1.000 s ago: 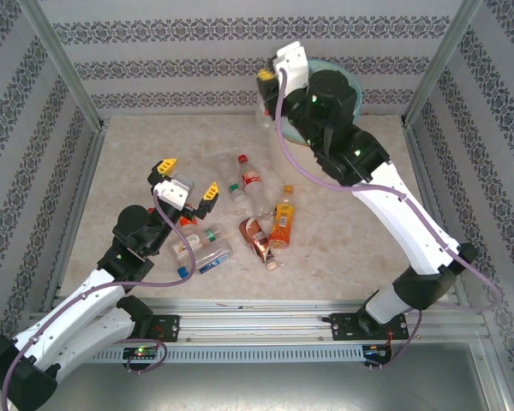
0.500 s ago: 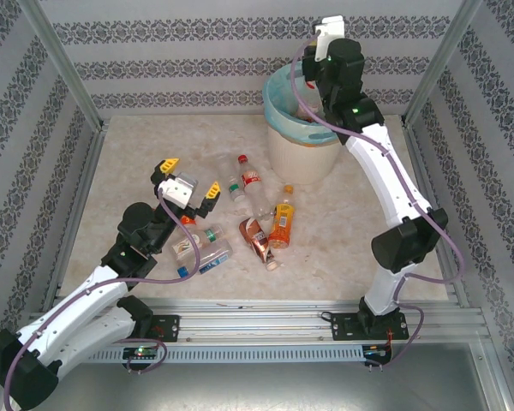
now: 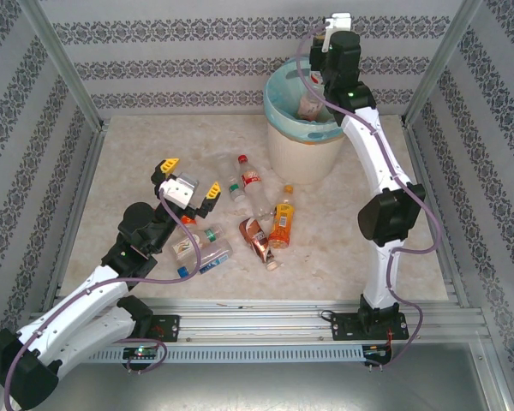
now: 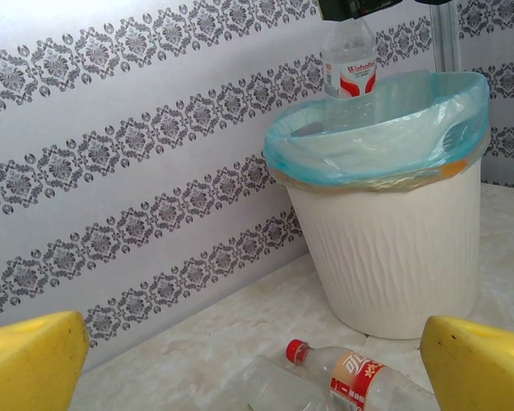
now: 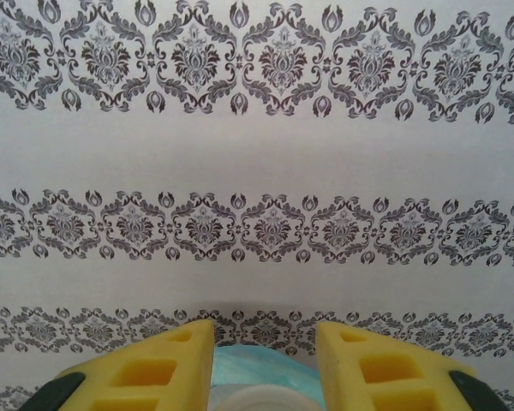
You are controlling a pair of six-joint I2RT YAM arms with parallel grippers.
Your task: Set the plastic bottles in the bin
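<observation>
My right gripper (image 3: pixel 319 81) hangs over the bin (image 3: pixel 301 152), shut on a clear plastic bottle (image 4: pixel 349 73) with a red and white label, held upright by its top above the blue-green liner. Its white cap (image 5: pixel 261 401) sits between the yellow fingers (image 5: pixel 167 368). Several plastic bottles lie on the table: a red-capped one (image 3: pixel 251 181), an orange one (image 3: pixel 282 223), a brown one (image 3: pixel 259 240), and clear ones (image 3: pixel 197 242). My left gripper (image 3: pixel 187 177) is open and empty, raised just left of the pile, with the red-capped bottle (image 4: pixel 355 377) below it.
The patterned back wall (image 4: pixel 137 154) stands close behind the bin. Metal frame posts (image 3: pixel 64 64) flank the marble table (image 3: pixel 137 145), and a rail (image 3: pixel 265 312) runs along the near edge.
My right arm has swung from the bin's left side down and over its opening, carrying the bottle. The left arm has barely moved.
</observation>
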